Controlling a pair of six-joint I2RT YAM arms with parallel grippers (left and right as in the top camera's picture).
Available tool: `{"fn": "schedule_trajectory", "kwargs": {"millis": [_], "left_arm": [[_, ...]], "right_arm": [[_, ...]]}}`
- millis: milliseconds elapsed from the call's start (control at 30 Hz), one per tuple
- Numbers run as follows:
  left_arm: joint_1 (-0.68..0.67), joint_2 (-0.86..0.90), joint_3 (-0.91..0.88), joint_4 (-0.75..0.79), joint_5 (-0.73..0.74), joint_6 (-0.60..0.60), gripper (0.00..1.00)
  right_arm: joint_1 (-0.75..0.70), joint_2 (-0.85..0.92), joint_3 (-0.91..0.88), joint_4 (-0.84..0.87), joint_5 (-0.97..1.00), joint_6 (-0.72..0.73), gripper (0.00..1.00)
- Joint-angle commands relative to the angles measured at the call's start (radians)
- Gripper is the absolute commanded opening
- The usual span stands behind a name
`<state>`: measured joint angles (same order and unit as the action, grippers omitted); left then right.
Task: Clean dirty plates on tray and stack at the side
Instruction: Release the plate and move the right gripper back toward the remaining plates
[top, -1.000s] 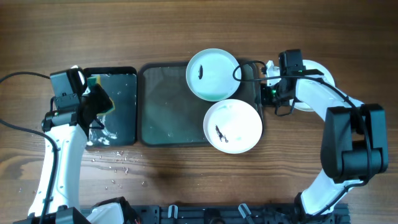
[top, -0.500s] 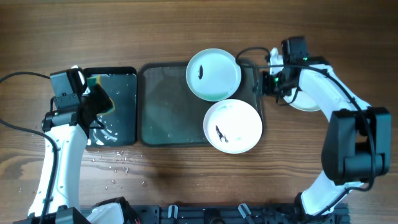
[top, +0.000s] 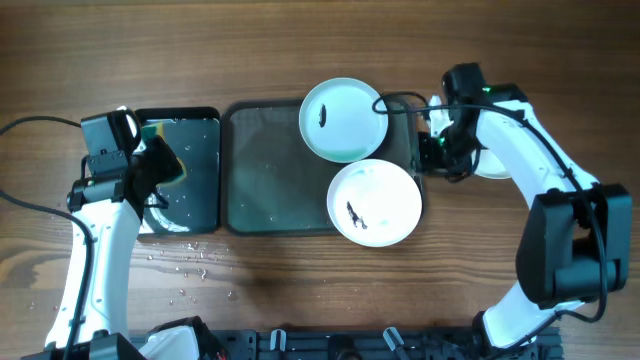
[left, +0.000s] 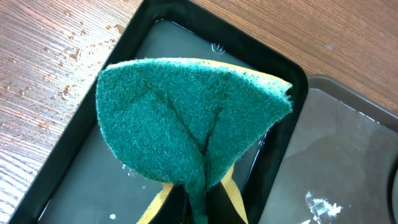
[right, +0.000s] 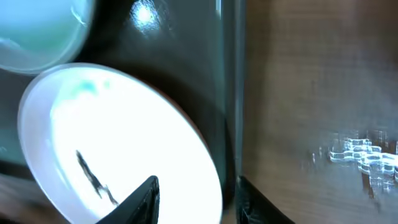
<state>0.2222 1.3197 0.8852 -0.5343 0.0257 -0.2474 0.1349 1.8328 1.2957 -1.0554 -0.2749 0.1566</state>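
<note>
On the grey-green tray (top: 270, 170) lie two dirty plates: a pale aqua one (top: 343, 120) at the back and a white one (top: 373, 203) at the front right, each with a dark smudge. A third plate (top: 488, 168) sits on the table right of the tray, mostly under my right arm. My right gripper (top: 428, 152) is open at the tray's right rim. In the right wrist view the gripper (right: 196, 200) has one finger over the white plate (right: 112, 143) and the other outside the tray rim (right: 230, 93). My left gripper (left: 199, 208) is shut on a green-and-yellow sponge (left: 186, 124).
A glossy black tray (top: 190, 195) holding water lies left of the big tray, under the sponge (top: 160, 165). Water drops (top: 185, 262) spot the table in front of it. The arm bases stand along the front edge.
My right gripper has opened and risen at the tray's right rim by the white plate. The left arm and sponge have not moved.
</note>
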Motion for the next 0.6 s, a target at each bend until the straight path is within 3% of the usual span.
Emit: {"fn": "schedule_trajectory", "kwargs": {"millis": [0,300,400,567], "left_arm": [[0.004,0.005,-0.001,0.003,0.012,0.016,0.04],[0.004,0.005,-0.001,0.004,0.012,0.016,0.04],[0.004,0.005,-0.001,0.004,0.012,0.016,0.04],[0.004,0.005,-0.001,0.003,0.012,0.016,0.04]], "right_arm": [[0.005,-0.015,-0.003,-0.054,0.051,0.031,0.4],[0.076,-0.015,-0.114,0.031,0.119,0.064,0.36],[0.109,-0.015,-0.116,0.043,0.119,0.064,0.25],[0.142,-0.015,-0.121,0.045,0.121,0.064,0.2]]}}
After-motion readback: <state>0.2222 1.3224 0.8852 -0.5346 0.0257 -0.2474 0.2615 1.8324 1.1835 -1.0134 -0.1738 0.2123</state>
